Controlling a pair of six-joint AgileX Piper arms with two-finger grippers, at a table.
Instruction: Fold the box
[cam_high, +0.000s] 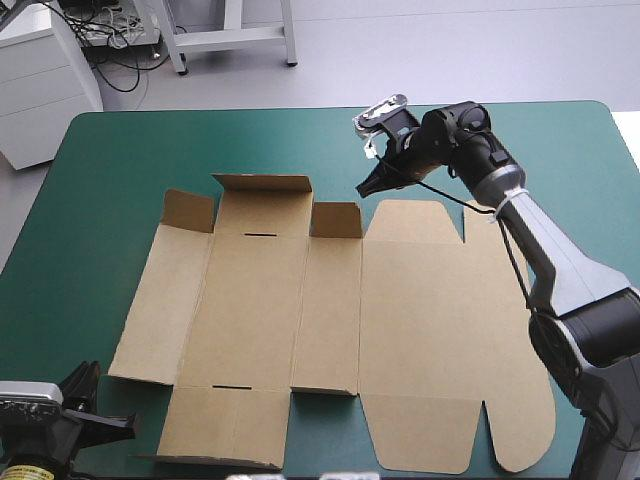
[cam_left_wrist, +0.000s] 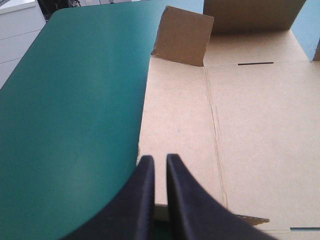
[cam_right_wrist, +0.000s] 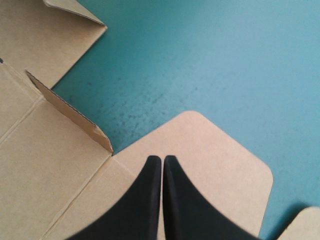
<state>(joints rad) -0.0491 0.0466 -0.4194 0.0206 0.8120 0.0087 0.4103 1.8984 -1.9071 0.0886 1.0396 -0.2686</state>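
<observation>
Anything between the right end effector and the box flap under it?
Nothing visible. The right end effector, shut, sits directly over the rounded far flap of the box; only teal-green cover lies beyond it.

text: none legible | labels: none | brands: none | numbers: none

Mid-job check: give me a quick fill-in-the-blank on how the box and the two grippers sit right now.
1. The box lies mostly ____ on the table, with only a few flaps along its far edge raised.
2. The right gripper hangs over the box's ____ edge, above a rounded flap.
3. The left gripper, by the box's near-left corner, is ____ open.

Missing words: flat; far; slightly
</observation>
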